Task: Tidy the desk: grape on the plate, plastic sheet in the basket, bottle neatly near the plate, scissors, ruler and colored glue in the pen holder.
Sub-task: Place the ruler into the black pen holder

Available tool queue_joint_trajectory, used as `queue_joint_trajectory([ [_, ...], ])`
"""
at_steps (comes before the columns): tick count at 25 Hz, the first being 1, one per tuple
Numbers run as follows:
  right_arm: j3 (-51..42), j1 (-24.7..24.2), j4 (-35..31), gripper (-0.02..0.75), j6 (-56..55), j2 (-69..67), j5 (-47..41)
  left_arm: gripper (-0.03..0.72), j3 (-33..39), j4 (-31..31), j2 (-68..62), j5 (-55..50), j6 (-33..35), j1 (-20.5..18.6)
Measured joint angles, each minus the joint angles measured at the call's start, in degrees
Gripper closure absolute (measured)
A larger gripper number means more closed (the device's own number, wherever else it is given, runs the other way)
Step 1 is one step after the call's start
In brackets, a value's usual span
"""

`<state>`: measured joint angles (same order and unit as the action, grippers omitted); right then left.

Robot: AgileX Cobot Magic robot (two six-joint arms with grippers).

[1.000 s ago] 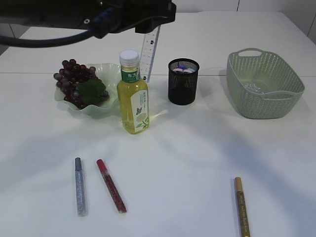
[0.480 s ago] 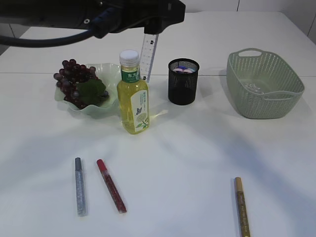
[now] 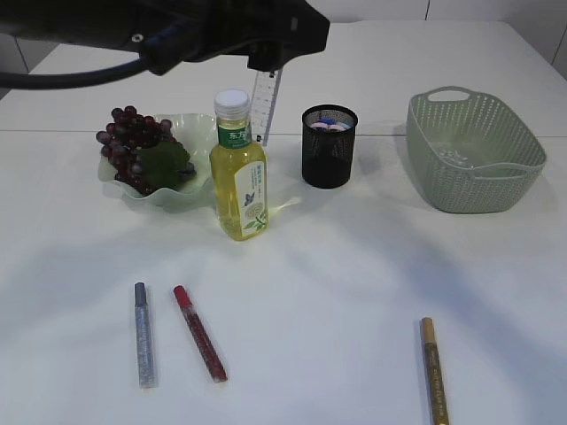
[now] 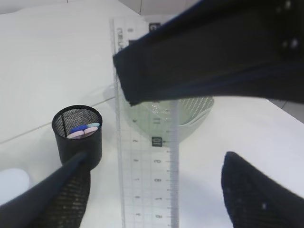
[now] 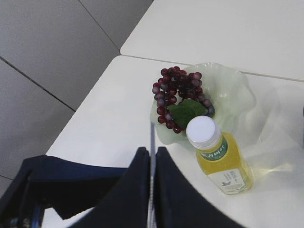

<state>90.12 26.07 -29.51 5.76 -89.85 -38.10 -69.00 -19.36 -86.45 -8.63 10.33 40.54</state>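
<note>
Two end effectors meet at the clear ruler (image 4: pixel 145 128). The right end effector (image 5: pixel 152 151) is closed on it, the thin edge showing pinched between its fingers. The left end effector (image 4: pixel 156 161) stands wide open, its fingers clear of the ruler on either side. The ruler hangs upright above the surface (image 3: pixel 337 266), behind the bottle (image 3: pixel 237 177) and just left of the black mesh pen holder (image 3: pixel 329 150), not yet in it.

Much looks done. The grapes (image 3: pixel 133 146) lie on the green plate (image 3: pixel 190 128) and the bottle stands upright beside it. Something pale in the basket (image 3: pixel 478 168) is probably the plastic sheet. Blue and pink shapes in the pen holder may be the scissors' handles.

Left to do are the ruler and three glue pens on the surface: silver (image 3: pixel 143 335), red (image 3: pixel 199 334) and gold (image 3: pixel 433 370).
</note>
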Motion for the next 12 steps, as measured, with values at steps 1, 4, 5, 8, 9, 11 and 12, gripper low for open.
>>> queue_joint_trajectory([
  [1,0.0,0.0,0.0,0.722,0.0,0.0,0.1,0.059,0.0,0.3,0.4,-0.1,0.0,0.0],
  [4,0.0,0.0,0.0,0.722,0.0,0.0,0.3,0.061,0.0,1.8,1.4,-1.1,0.0,0.0],
  [5,0.0,0.0,0.0,0.722,0.0,0.0,0.3,0.061,0.0,2.2,1.6,-1.6,0.0,0.0],
  [8,0.0,0.0,0.0,0.722,0.0,0.0,0.6,0.062,0.0,3.1,2.2,-4.4,0.0,-0.4],
  [9,0.0,0.0,0.0,0.722,0.0,0.0,0.9,0.063,0.0,3.4,2.5,-5.1,0.0,-0.8],
  [11,0.0,0.0,0.0,0.722,0.0,0.0,1.4,0.067,0.0,3.7,3.3,-6.9,0.0,-1.9],
  [12,0.0,0.0,0.3,0.722,0.0,0.0,1.5,0.071,0.0,3.7,3.8,-7.9,0.0,-2.7],
])
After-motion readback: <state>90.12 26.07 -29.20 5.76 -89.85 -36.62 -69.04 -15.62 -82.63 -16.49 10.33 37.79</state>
